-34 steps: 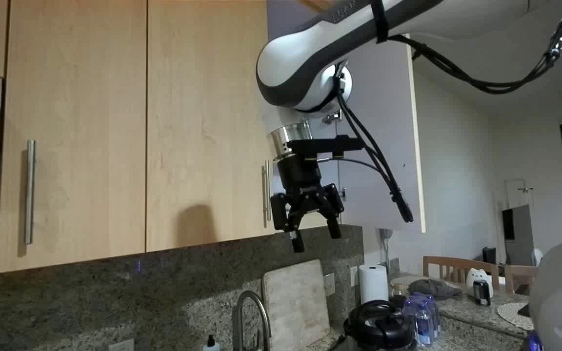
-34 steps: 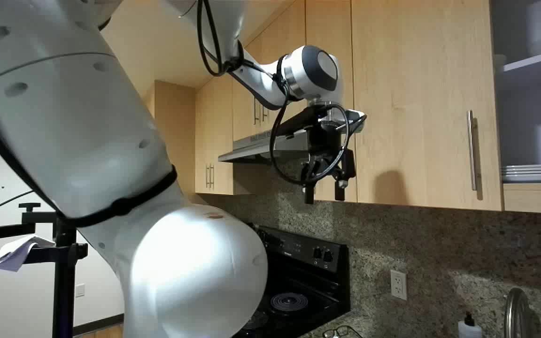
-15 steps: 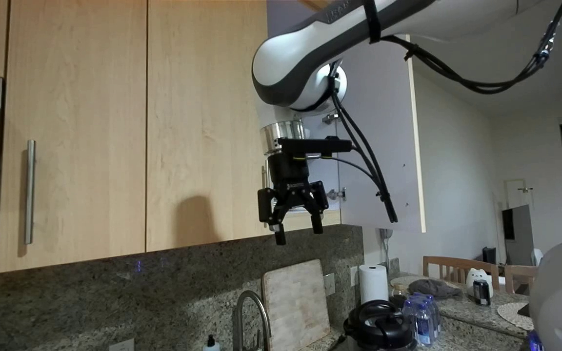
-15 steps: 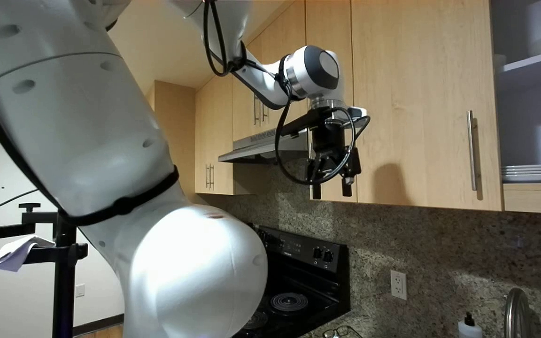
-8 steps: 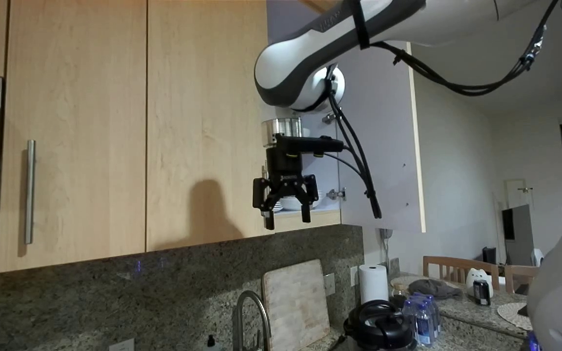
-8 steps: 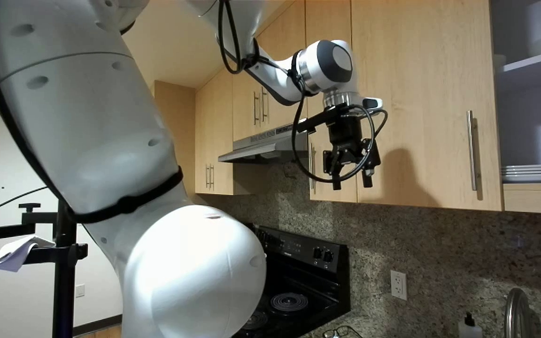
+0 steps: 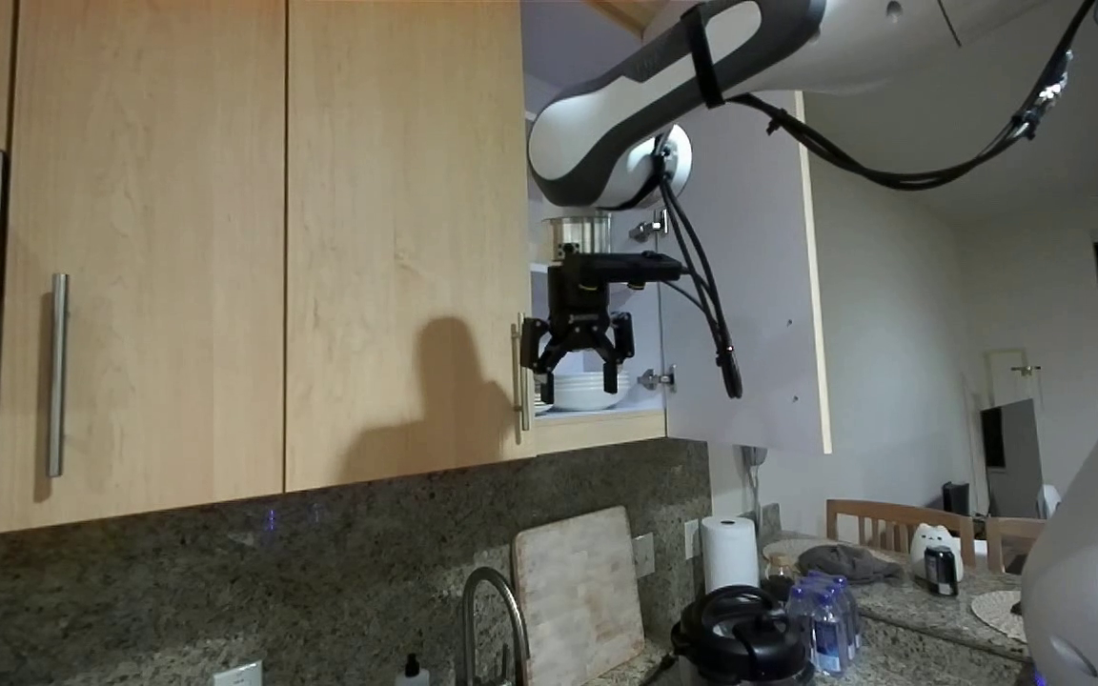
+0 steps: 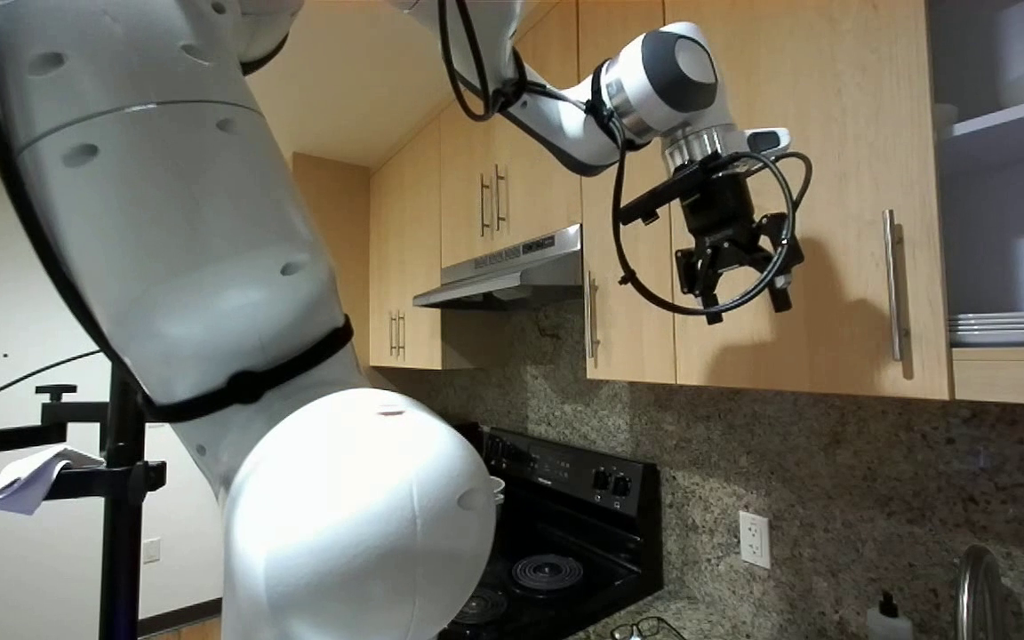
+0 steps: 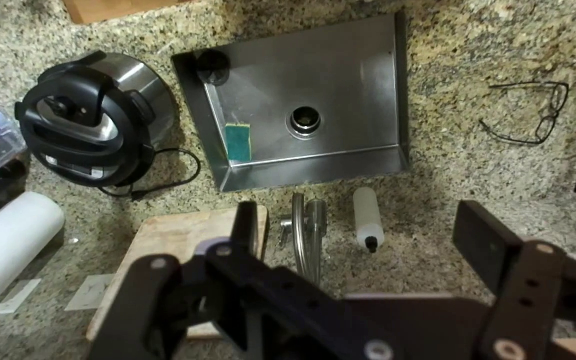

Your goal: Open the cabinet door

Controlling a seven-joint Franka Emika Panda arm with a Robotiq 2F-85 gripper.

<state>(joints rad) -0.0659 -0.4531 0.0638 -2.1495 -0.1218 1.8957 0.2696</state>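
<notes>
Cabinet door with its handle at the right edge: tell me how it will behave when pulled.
The cabinet door will likely be stiff, being a flat panel. It should probably swing, since the open door nearby hangs on hinges. Its own metal handle looks smooth and may be slippery.

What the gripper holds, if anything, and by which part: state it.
Nothing is held: the gripper stands open, and in an exterior view the bar handle of the cabinet door is clear of it.
</notes>
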